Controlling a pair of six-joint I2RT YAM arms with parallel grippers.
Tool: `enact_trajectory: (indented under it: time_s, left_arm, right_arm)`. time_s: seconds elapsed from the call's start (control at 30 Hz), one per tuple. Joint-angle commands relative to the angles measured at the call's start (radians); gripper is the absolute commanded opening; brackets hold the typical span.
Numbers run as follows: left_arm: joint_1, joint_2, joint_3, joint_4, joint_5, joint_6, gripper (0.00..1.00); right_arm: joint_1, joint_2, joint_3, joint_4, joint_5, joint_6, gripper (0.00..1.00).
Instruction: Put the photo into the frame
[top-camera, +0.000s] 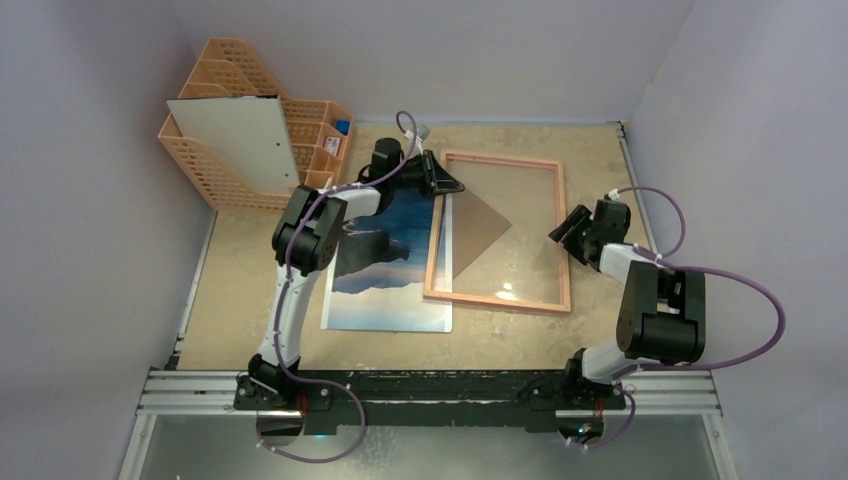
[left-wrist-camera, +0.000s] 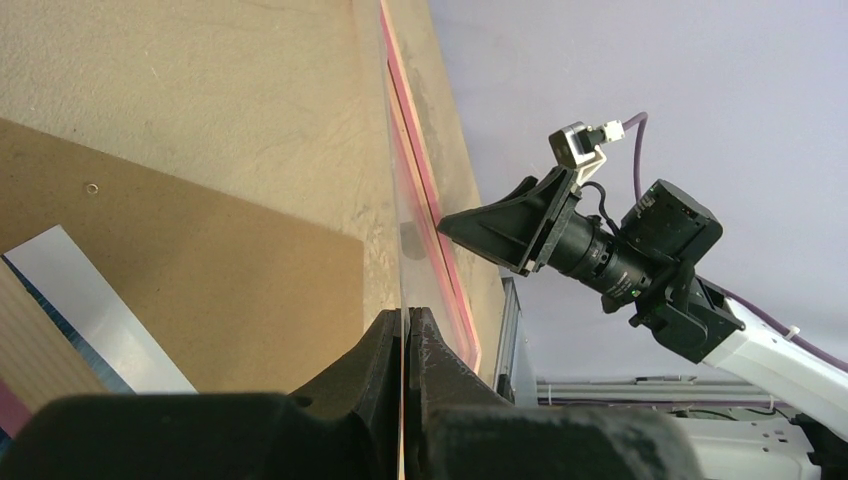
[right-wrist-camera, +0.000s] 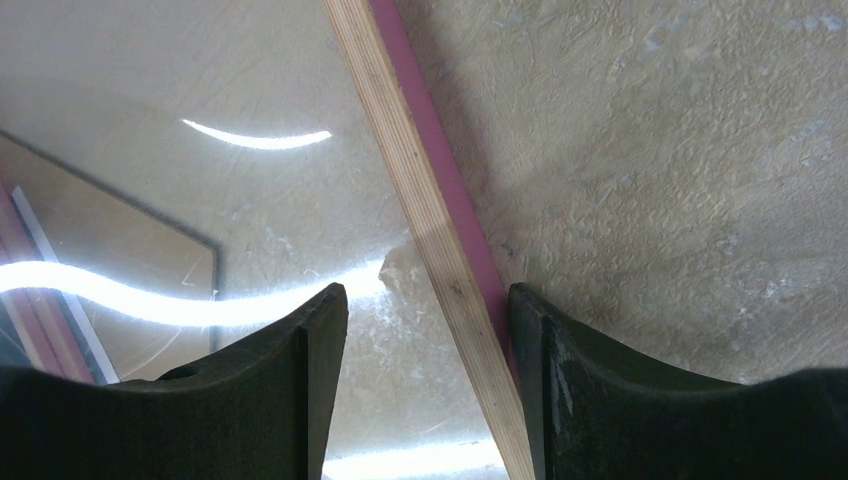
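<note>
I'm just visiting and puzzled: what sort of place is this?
Probably a robot test bench in a lab: a left arm and right arm bolted to a metal rail, plain walls boxing in a table with a picture frame.

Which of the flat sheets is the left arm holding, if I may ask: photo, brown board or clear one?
The clear sheet: the left gripper has its jaws shut on its thin edge; the photo lies flat.

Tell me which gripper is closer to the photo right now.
Left. The left gripper is by the far right corner of the photo, shut on the clear sheet. The right gripper stands open over the right edge of the frame.
</note>
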Motion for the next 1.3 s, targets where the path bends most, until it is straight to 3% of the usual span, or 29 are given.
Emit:
enact_trajectory:
  time_s: [0.0,0.33,0.63,0.83,1.1,1.27]
  left_arm:
    - [-0.025,0.007,0.033,0.058,0.02,0.012,0.0]
    - [-0.03,0.054,0.064,0.074,0.021,0.045,0.0]
    - [-0.035,0.042,0.045,-0.092,-0.031,0.194,0.0]
    - [-0.035,0.016,0.042,-0.257,-0.099,0.216,0.0]
    - [-0.035,-0.099,-0.025,-0.325,-0.127,0.262,0.0]
    - [-0.035,-0.156,-0.045,-0.339,-0.127,0.33,0.0]
  right_arm:
    - [0.008,0.023,-0.029,-0.022,-0.051,-0.009,0.63]
    - [0.007,0.012,-0.038,-0.008,-0.056,-0.018,0.69]
    - [0.007,-0.032,-0.054,0.016,-0.074,-0.017,0.79]
    - [0.009,0.001,-0.056,0.045,-0.191,-0.04,0.79]
    - [0.066,0.072,-0.044,0.083,-0.37,-0.07,0.79]
    - [0.076,0.068,-0.044,0.092,-0.392,-0.065,0.79]
